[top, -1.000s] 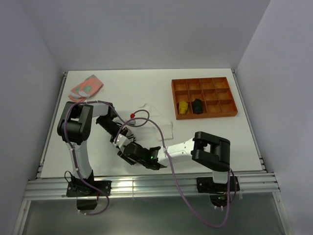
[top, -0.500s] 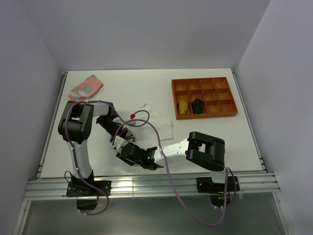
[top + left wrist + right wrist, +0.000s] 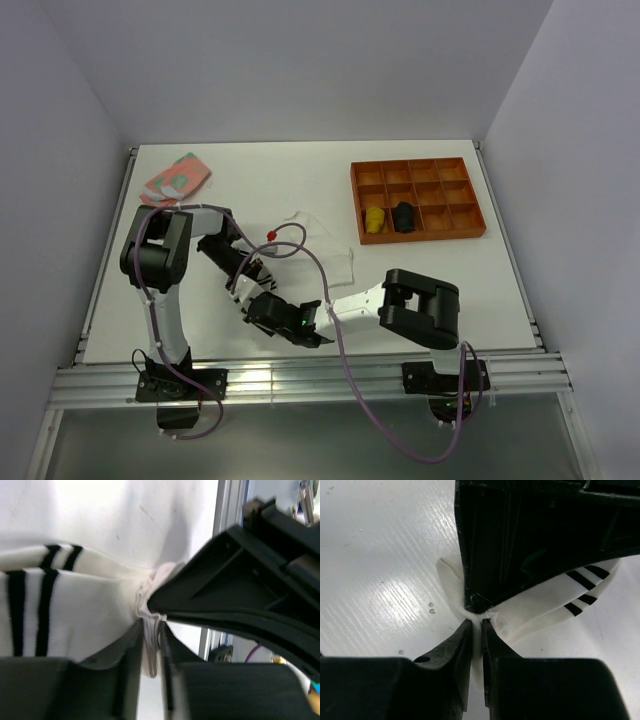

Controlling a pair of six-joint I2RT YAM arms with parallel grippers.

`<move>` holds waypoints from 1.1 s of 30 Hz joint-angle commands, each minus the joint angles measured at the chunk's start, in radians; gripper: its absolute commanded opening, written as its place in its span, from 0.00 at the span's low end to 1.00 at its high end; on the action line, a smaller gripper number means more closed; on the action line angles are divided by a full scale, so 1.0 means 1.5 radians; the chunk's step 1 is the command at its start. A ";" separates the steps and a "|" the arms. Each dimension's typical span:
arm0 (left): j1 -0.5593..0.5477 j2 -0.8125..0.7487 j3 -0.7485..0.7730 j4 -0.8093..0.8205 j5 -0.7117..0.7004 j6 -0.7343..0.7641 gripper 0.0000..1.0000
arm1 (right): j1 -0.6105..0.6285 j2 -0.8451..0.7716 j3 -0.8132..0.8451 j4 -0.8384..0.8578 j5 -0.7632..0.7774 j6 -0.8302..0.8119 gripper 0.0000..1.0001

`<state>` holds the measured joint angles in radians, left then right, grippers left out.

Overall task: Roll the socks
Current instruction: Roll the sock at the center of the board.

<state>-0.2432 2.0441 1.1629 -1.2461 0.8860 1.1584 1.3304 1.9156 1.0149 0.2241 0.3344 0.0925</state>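
A white sock with thin black stripes (image 3: 80, 605) stretches away from both grippers, which meet tip to tip near the table's front left. My right gripper (image 3: 476, 630) is shut on a pinch of that striped sock (image 3: 555, 605). My left gripper (image 3: 152, 650) stands slightly open, and a fold of the same sock's edge hangs loose between its fingers. In the top view the left gripper (image 3: 247, 288) and right gripper (image 3: 258, 308) cover the held part. More white sock fabric (image 3: 325, 255) lies flat just beyond them.
An orange compartment tray (image 3: 418, 198) at the back right holds a yellow bundle (image 3: 373, 220) and a black bundle (image 3: 403, 216). A pink and green cloth (image 3: 177, 178) lies at the back left. The table's front rail (image 3: 300, 375) is close behind the grippers.
My right gripper has closed onto the striped sock's edge. The left gripper's jaws have eased apart around the fabric. The right arm has shifted slightly to the left.
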 commanded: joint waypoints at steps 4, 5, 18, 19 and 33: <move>0.013 -0.094 -0.010 0.104 0.073 -0.117 0.37 | -0.007 0.004 -0.021 -0.029 -0.043 0.045 0.13; 0.021 -0.114 -0.017 0.122 0.077 -0.130 0.37 | -0.007 0.001 -0.026 -0.029 -0.047 0.052 0.11; 0.159 -0.291 -0.109 0.470 0.058 -0.422 0.40 | -0.033 -0.027 -0.008 -0.090 -0.125 0.091 0.06; 0.162 -0.301 -0.116 0.488 0.055 -0.448 0.40 | -0.038 -0.029 -0.005 -0.099 -0.150 0.093 0.06; 0.258 -0.480 -0.191 0.505 0.027 -0.375 0.39 | -0.181 0.023 0.176 -0.340 -0.446 0.115 0.05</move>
<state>0.1417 1.4059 0.9039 -0.4938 0.9344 0.5270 1.1072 1.9156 1.1999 -0.1341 -0.1867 0.2462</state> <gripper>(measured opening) 0.389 0.147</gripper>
